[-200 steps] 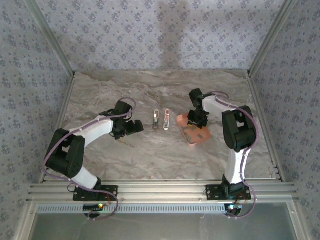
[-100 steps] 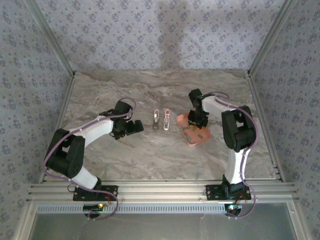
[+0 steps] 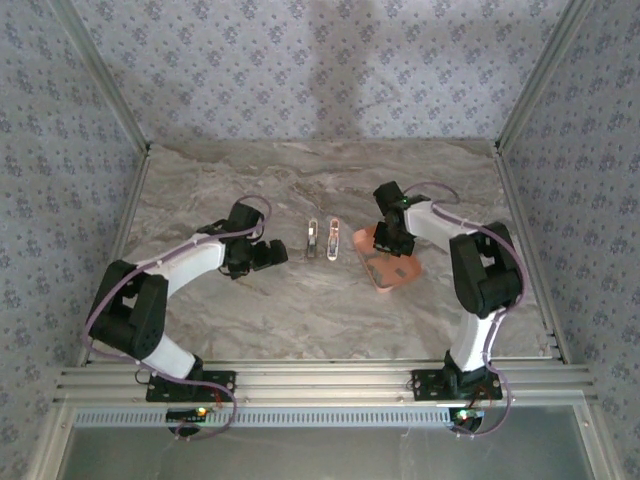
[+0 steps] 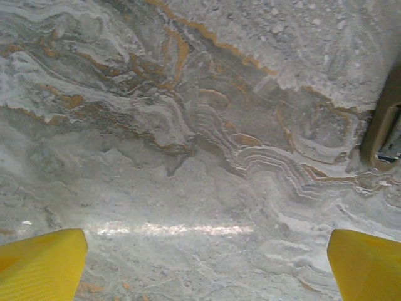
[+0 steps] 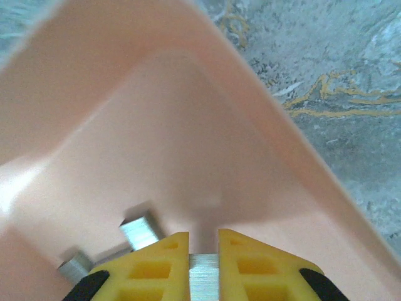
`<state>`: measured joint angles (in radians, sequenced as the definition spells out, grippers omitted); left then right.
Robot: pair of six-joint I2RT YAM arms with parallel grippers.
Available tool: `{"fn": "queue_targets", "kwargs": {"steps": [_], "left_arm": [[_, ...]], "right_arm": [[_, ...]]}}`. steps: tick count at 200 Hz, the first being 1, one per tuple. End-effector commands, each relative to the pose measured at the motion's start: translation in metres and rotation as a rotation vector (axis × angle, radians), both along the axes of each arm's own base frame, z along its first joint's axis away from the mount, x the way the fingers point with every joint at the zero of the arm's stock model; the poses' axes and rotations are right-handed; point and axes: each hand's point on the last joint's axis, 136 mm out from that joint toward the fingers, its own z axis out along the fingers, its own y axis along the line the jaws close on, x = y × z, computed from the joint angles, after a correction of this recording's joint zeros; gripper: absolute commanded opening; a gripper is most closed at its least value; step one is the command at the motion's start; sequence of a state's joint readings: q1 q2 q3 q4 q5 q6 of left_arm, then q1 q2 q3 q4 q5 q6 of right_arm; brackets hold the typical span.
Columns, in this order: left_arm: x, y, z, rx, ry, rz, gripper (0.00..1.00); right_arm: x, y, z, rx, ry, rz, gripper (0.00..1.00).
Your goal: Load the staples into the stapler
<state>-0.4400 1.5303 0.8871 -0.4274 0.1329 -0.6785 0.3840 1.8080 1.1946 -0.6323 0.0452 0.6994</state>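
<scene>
The stapler [image 3: 334,237], tiny with a pale pink top, lies on the marble at mid-table. In the right wrist view, my right gripper [image 5: 203,237] is down inside the salmon tray [image 5: 188,119], its yellow fingers [image 5: 153,266] shut on a silvery strip of staples [image 5: 203,277]. Two more staple strips [image 5: 139,231] lie loose on the tray floor to its left. From above, the right gripper [image 3: 388,243] sits over the tray's [image 3: 402,277] far end. My left gripper [image 3: 268,254] rests left of the stapler, its fingertips [image 4: 44,263] wide apart over bare marble, nothing between them.
A tan-edged, stapler-like piece [image 3: 313,238] with grey metal lies just left of the stapler. The same piece [image 4: 383,135] pokes in at the right edge of the left wrist view. Patterned walls and metal rails [image 3: 520,110] bound the table.
The right gripper's fingers closed onto a staple strip in the tray, and the right arm shifted slightly. The left arm stayed still.
</scene>
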Motion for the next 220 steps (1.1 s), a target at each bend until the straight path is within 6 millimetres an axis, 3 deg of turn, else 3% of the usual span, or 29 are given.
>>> {"fn": "queue_targets", "kwargs": {"steps": [1,38,82,146,184,220], "left_arm": [[0.005,-0.014,0.020,-0.089,-0.076,-0.040,0.98],[0.010,-0.048,0.055,-0.176,-0.203,-0.148,0.98],[0.014,-0.109,0.081,-0.250,-0.289,-0.284,0.98],[0.024,-0.196,0.076,-0.308,-0.258,-0.397,0.97],[0.024,-0.238,0.059,-0.335,-0.211,-0.438,0.96],[0.026,-0.261,0.045,-0.353,-0.171,-0.450,0.96]], "right_arm": [[0.005,-0.003,0.027,-0.009,-0.133,0.003,0.15],[-0.007,-0.006,0.065,0.028,-0.284,0.056,0.14],[-0.033,-0.022,0.099,0.058,-0.401,0.122,0.15],[-0.080,-0.062,0.114,0.045,-0.464,0.096,0.16],[-0.096,-0.068,0.115,0.053,-0.473,0.093,0.16],[-0.100,-0.067,0.112,0.067,-0.464,0.094,0.16]]}}
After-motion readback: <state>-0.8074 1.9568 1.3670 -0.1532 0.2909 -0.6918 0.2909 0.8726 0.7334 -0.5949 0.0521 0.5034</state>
